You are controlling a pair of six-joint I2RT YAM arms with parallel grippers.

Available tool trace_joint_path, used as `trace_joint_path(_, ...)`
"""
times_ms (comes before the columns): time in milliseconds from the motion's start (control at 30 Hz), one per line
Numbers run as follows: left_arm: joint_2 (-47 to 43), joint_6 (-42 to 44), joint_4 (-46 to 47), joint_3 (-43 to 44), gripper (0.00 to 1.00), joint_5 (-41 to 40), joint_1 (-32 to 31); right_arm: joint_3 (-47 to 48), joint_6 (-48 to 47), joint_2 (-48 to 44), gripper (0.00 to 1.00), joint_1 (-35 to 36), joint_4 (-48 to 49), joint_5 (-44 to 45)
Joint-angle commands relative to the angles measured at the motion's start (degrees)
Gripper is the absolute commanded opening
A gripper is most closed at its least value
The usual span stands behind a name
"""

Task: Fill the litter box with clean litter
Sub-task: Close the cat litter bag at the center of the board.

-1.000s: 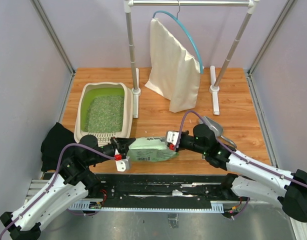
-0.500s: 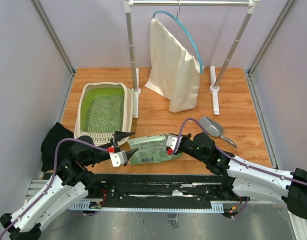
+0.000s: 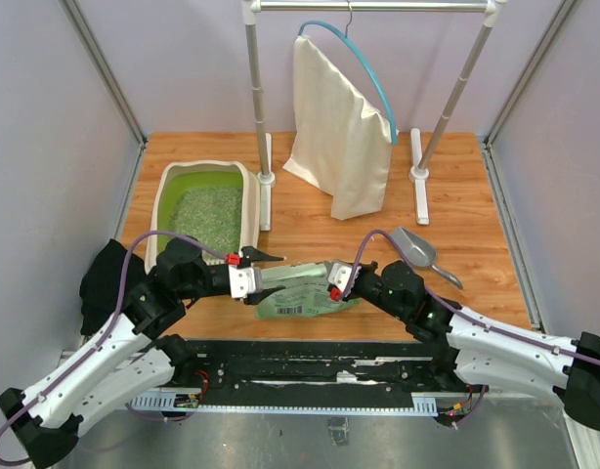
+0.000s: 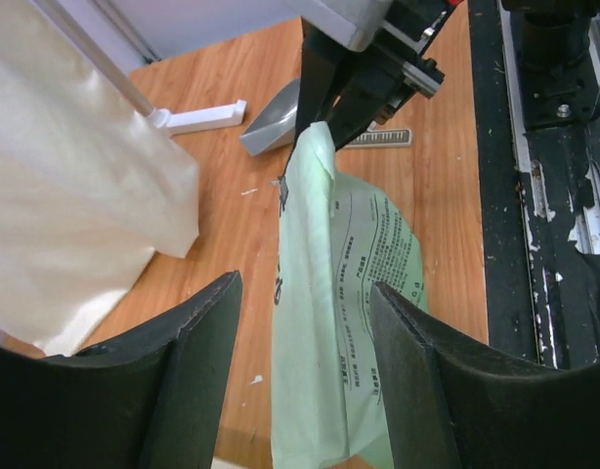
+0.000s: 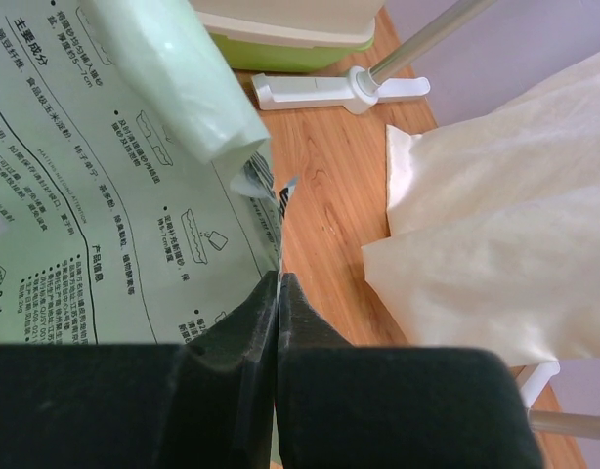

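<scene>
Top external: litter box (image 3: 155, 227) back-left of spread L gripper (image 3: 269, 278); R gripper (image 3: 327, 284) pinches bag (image 3: 298, 299).

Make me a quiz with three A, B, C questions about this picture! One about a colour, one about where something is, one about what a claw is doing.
1. What colour is the inside of the litter box? A lime green, B red, C blue
2. Where is the scoop? A in the litter box, B on the table, right of the green bag, C inside the green bag
3. What is the right gripper doing? A pinching the green bag, B holding the scoop, C standing wide open

Answers: A, its inner walls show lime green; B, it lies on the wood; A, its fingers are shut on the bag's edge.
</scene>
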Motion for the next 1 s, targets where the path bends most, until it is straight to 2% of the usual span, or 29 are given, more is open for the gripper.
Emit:
trace_joint_path(0, 2.5, -4.2, 2.8, 1.4, 0.59, -2.6, -1.3, -1.3, 1.6, -2.6, 0.01, 0.5, 3.1, 1.9)
trace_joint_path(67, 4.3, -3.7, 2.5, 1.9, 0.59, -5.6, -3.6, -1.4, 1.6, -2.9, 0.01, 0.5, 2.8, 2.0)
trace_joint_path(233, 8.1, -2.1, 4.9, 1.6, 0.58, -19.6, -11.6, -1.6, 1.8, -3.5, 0.01, 0.6, 2.0, 2.1)
trace_joint_path(333, 9.5, 1.2, 6.4, 1.2, 0.53, -27.2, -15.0, -1.6, 2.0, -4.5, 0.01, 0.6, 1.2, 2.2)
trace_joint_path(433, 9.8, 6.6, 8.3, -0.9, 0.37, -32.3, -17.6, -1.7, 3.0, -5.9, 0.01, 0.7, 0.0, 1.4)
trace_joint_path(567, 7.7, 11.0, 12.3, -4.9, 0.16, -34.4, -18.5, -1.0, 4.0, -7.3, 0.01, 0.6, -3.7, -0.3)
trace_joint_path(633, 6.0, 12.7, 13.3, -6.7, 0.10, -34.7, -18.5, -1.1, 4.2, -8.1, 0.01, 0.6, -5.1, -0.6)
trace_joint_path(667, 5.2, 13.7, 13.3, -7.3, 0.09, -34.8, -18.5, -1.2, 4.4, -8.5, 0.01, 0.6, -5.6, -0.4)
trace_joint_path(733, 3.9, 14.4, 13.1, -8.0, 0.17, -34.8, -18.5, -1.5, 4.4, -9.1, 0.01, 0.6, -6.3, -0.1)
trace_joint_path(800, 3.2, 15.0, 12.9, -8.2, 0.20, -34.6, -18.5, -1.7, 4.6, -9.8, 0.01, 0.6, -6.8, 0.0)
trace_joint_path(933, 4.1, 15.8, 13.3, -8.1, 0.37, -34.9, -18.5, -1.7, 5.1, -10.4, 0.01, 0.6, -7.4, -0.6)
trace_joint_path(967, 4.6, 15.9, 13.4, -8.0, 0.35, -34.5, -18.5, -1.6, 5.2, -10.5, 0.01, 0.6, -7.5, -0.7)
